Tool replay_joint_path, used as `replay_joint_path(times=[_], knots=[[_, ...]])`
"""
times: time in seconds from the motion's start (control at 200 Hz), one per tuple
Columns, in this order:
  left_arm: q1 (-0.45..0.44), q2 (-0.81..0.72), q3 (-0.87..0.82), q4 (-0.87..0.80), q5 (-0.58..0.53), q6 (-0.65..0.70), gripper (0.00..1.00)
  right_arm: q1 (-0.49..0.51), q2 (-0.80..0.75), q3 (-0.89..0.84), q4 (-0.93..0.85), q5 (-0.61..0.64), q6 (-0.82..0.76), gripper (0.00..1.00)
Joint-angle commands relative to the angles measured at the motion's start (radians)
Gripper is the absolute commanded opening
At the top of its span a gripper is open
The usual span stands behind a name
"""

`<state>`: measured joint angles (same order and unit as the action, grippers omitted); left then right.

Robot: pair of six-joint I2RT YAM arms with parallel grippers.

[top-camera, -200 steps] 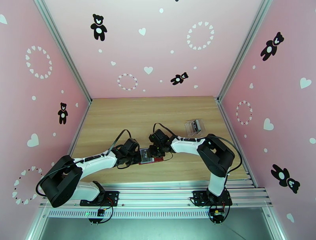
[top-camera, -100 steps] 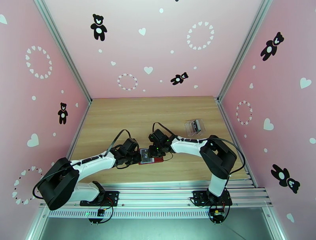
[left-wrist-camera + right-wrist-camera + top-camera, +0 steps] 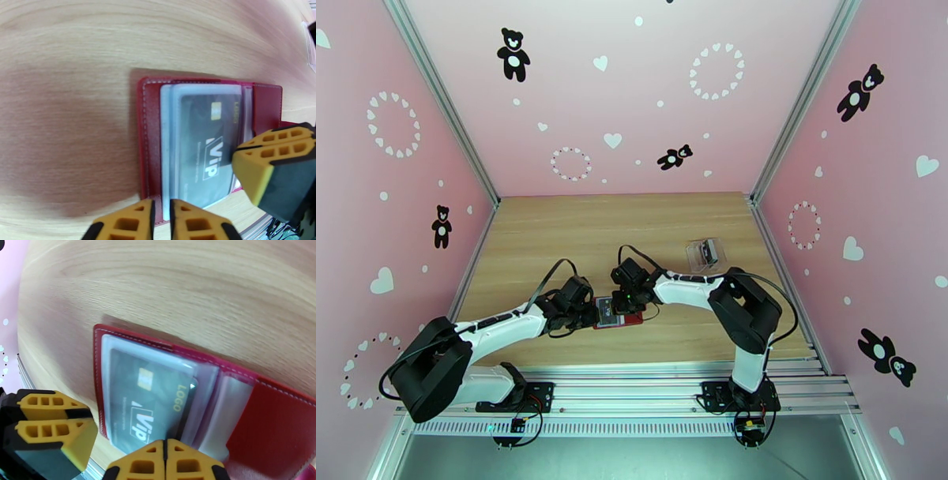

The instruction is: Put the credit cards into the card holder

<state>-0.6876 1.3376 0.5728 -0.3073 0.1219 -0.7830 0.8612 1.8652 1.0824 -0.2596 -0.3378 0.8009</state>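
Both right hand (image 3: 166, 443) fingers (image 3: 144, 463) now together

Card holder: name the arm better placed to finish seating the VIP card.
Right, probably: the right gripper, shut, sits at the VIP card's edge; the left gripper is at the card holder's rim.

The card holder (image 3: 622, 316) lies open on the table (image 3: 632, 229), near the front edge. A card (image 3: 205, 150) sits inside it. The left gripper (image 3: 590, 313) is at its left side, the right gripper (image 3: 621, 303) over its back edge. A plastic box (image 3: 705, 252) lies farther back, to the right.
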Motion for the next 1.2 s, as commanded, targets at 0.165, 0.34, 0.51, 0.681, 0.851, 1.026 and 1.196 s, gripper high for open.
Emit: replay_joint_path(times=[0.165, 0.34, 0.51, 0.681, 0.851, 1.026, 1.196], knots=[[0.009, -0.029, 0.006, -0.018, -0.024, -0.004, 0.22, 0.006, 0.013, 0.006, -0.021, 0.004, -0.012, 0.04], [0.008, -0.036, 0.005, -0.016, -0.023, -0.003, 0.22, 0.005, 0.006, -0.005, -0.016, 0.009, -0.006, 0.03], [0.009, -0.040, 0.004, -0.015, -0.024, -0.004, 0.22, 0.005, -0.001, -0.006, -0.016, 0.015, -0.002, 0.02], [0.010, -0.041, 0.000, -0.015, -0.029, -0.005, 0.22, 0.005, -0.012, -0.009, -0.014, 0.018, 0.006, 0.01], [0.013, -0.041, -0.005, -0.008, -0.024, -0.005, 0.22, 0.005, -0.030, -0.012, -0.012, 0.016, 0.010, 0.01], [0.012, -0.047, -0.008, -0.007, -0.025, -0.004, 0.22, 0.006, -0.044, -0.016, -0.003, 0.017, 0.015, 0.02], [0.012, -0.052, -0.010, -0.010, -0.028, -0.005, 0.22, 0.005, -0.047, -0.025, 0.007, 0.019, 0.021, 0.04]])
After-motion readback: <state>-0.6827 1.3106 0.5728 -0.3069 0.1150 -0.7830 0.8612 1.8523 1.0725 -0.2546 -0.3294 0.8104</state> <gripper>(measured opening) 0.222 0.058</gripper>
